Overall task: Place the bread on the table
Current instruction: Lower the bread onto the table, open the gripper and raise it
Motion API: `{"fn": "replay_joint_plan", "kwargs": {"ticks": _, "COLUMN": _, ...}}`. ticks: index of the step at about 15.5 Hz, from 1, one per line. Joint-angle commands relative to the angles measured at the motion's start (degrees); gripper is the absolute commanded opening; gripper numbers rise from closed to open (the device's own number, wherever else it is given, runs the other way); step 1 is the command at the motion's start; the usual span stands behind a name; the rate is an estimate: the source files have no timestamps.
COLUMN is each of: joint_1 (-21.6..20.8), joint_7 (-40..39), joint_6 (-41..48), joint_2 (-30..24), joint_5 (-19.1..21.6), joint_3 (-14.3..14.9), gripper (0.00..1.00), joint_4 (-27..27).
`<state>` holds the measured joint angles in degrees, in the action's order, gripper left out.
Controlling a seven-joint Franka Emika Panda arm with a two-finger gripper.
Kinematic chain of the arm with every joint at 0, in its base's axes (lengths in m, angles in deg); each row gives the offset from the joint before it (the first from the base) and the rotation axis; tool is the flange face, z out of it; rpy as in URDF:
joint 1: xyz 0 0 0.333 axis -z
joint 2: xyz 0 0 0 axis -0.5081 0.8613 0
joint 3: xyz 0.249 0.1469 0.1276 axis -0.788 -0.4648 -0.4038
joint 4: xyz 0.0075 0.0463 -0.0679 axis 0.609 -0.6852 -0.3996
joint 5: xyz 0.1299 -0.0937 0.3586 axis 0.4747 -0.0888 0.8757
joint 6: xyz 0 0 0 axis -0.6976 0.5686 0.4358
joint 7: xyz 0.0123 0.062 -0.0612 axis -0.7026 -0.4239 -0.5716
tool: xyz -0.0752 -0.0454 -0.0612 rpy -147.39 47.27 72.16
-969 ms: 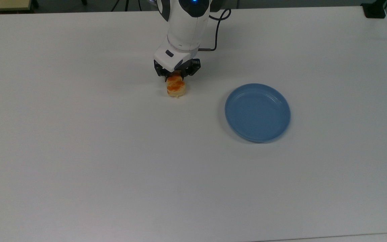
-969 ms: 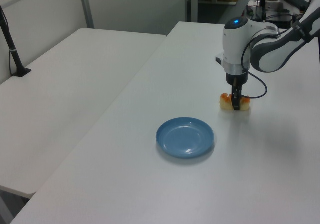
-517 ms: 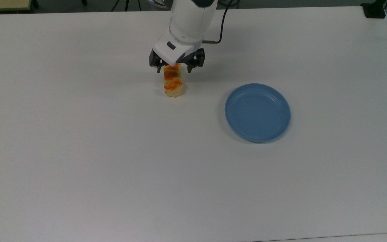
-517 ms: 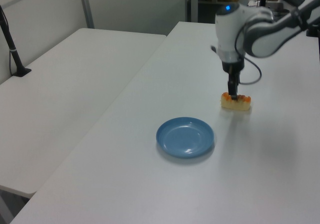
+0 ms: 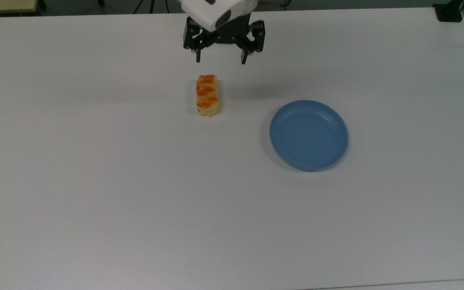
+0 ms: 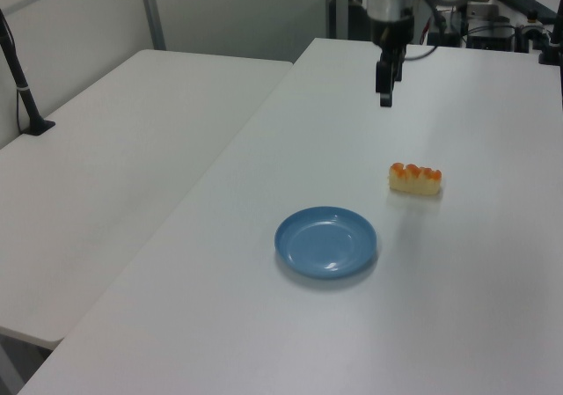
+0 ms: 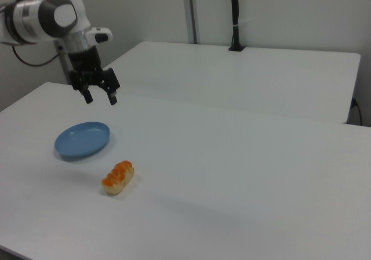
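High above the far side of the table (image 5: 95, 181), my pincer (image 5: 220, 61) hangs with its two fingers spread wide apart and nothing between them. I hold it up and off to the side, so it touches nothing and casts only a soft shadow on the white surface near the bread (image 5: 207, 95).

That loaf lies flat on the bare tabletop, glazed orange tops facing up, long axis running toward and away from me in the top view. It rests on its broad underside, which I judge to be the steadiest way for a lumpy little loaf to sit; it should not roll or tip. In the left view the bread (image 6: 415, 179) sits beyond the blue plate (image 6: 325, 242), well apart from it, and my pincer (image 6: 385, 101) hangs farther back and higher. In the right view the bread (image 7: 117, 178) lies nearer the camera than the plate (image 7: 82, 139), with clear white surface between them.

The plate holds nothing. In the top view it lies to the top view's right of the loaf, its rim (image 5: 272, 121) nowhere near touching it.

Since the loaf is on the table and not on the plate, and my fingers are off it, I judge the job done; what remains is only to keep the arm clear.
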<state>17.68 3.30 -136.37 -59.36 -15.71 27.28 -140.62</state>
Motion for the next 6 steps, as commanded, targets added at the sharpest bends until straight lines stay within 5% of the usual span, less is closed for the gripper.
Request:
{"fn": "replay_joint_plan", "kwargs": {"ticks": 1, "joint_1": 1.34, "joint_7": 0.76, "joint_6": 4.84, "joint_2": -2.86, "joint_5": 1.34, "joint_3": 0.72, "gripper": 1.0, "joint_4": 2.29}}
{"fn": "replay_joint_plan", "kwargs": {"ticks": 6, "joint_1": 4.07, "joint_7": 0.49, "joint_6": 5.99, "joint_2": -4.98, "joint_5": 3.02, "joint_3": 0.99, "gripper": 1.0, "joint_4": 2.55}}
